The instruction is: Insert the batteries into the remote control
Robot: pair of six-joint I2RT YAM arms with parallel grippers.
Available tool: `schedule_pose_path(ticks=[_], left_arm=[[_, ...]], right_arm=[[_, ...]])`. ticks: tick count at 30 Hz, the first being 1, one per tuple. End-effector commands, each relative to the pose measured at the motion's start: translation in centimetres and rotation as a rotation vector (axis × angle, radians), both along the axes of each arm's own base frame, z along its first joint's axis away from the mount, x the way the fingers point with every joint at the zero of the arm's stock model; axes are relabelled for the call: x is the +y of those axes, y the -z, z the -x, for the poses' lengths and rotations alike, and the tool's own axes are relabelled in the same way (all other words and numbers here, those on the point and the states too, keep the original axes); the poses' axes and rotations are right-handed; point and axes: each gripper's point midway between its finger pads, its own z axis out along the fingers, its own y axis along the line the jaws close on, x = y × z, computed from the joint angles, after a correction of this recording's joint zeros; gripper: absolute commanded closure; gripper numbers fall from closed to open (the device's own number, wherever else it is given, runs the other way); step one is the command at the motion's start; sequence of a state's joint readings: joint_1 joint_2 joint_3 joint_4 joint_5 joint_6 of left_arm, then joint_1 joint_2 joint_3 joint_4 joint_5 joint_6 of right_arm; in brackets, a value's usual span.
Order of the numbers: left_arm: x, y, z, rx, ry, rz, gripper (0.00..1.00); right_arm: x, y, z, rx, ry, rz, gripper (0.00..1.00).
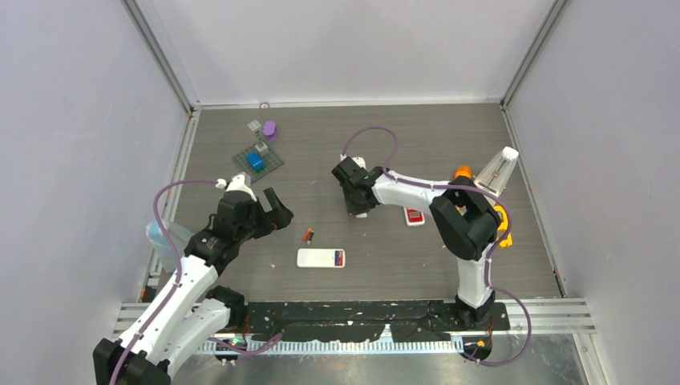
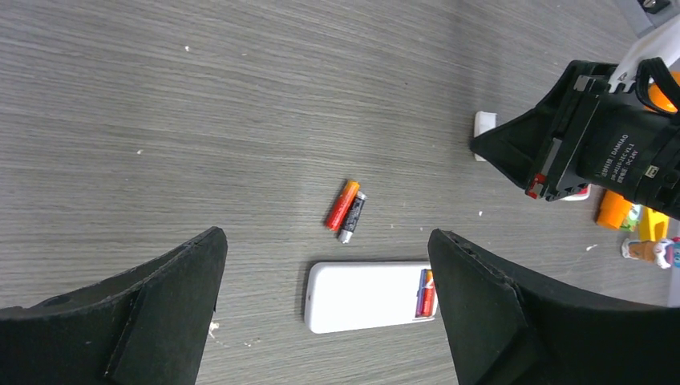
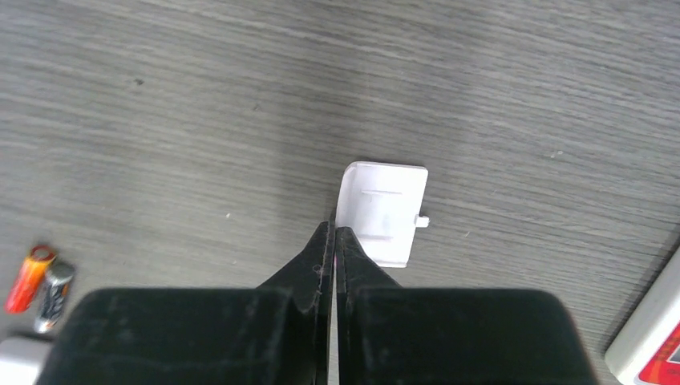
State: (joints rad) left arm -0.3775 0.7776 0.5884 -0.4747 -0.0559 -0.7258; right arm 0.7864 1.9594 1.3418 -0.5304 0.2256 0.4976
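Observation:
The white remote control (image 1: 321,257) (image 2: 365,297) lies face down at the table's middle front. Its open compartment at the right end holds batteries (image 2: 427,293). Two loose batteries (image 1: 308,235) (image 2: 346,210) (image 3: 38,287), one red-orange and one dark, lie side by side just beyond it. My left gripper (image 1: 265,204) (image 2: 325,234) hovers open above the remote and the loose pair, holding nothing. My right gripper (image 1: 357,210) (image 3: 334,230) is shut. Its tips stand at the left edge of the white battery cover (image 3: 385,204) (image 2: 483,124), which lies flat on the table.
A red-and-white flat item (image 1: 414,216) lies right of the cover. A grey baseplate with small blocks (image 1: 258,160) and a purple piece (image 1: 269,129) sit at the back left. Orange objects (image 1: 501,224) and a clear container (image 1: 499,170) stand at the right. The enclosure walls close in the table.

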Motion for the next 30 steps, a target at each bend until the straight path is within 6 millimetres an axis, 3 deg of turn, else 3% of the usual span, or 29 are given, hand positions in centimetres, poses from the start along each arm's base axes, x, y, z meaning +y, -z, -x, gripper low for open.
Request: schedule_pose_path(ticks=[1,4,10,15,16,17,18,19,22,26,30], left_arm=[[-1.2,-4.4,-1.0,-0.13,0.026,0.094,0.03],[-2.3,-6.6,-0.8,-0.191,0.067,0.166,0.03],[-3.7,-13.8,-0.5,-0.404,0.113,0.353,0.03],[-5.4,-22.3,1.3,-0.602,0.22,0.582,0.03],[-5.8,-24.2,1.9,-0.64,0.253,0.631,0.04],[-6.1,-25.9,2.5,-0.665,0.286,0.683,0.06],[-6.5,-27.7,3.1,-0.674,0.324,0.735,0.08],[-7.0,-29.4,3.9,-0.681,0.374,0.781,0.1],[-7.7,-34.1,5.6,-0.69,0.467,0.919,0.12],[-7.5,-39.6,7.4,-0.758,0.556,1.124,0.12],[-7.7,-42.8,7.9,-0.745,0.622,1.249,0.13]], right_arm=[[2.3,-6.4,-0.6,-0.084,-0.052,-0.209,0.95],[3.4,-10.5,-0.3,-0.114,-0.066,-0.338,0.95],[6.1,-22.7,2.4,-0.197,-0.179,-0.736,0.95],[7.4,-32.6,6.4,-0.27,-0.375,-1.083,0.95],[7.4,-35.9,7.7,-0.3,-0.435,-1.186,0.95],[7.3,-37.1,8.4,-0.308,-0.461,-1.228,0.95],[7.0,-40.1,9.7,-0.329,-0.508,-1.325,0.95],[6.9,-41.5,10.3,-0.332,-0.528,-1.378,0.95],[5.6,-48.6,13.3,-0.351,-0.63,-1.644,0.95],[3.9,-53.7,15.5,-0.308,-0.691,-1.877,0.95],[3.0,-56.5,16.7,-0.282,-0.732,-1.984,0.95]])
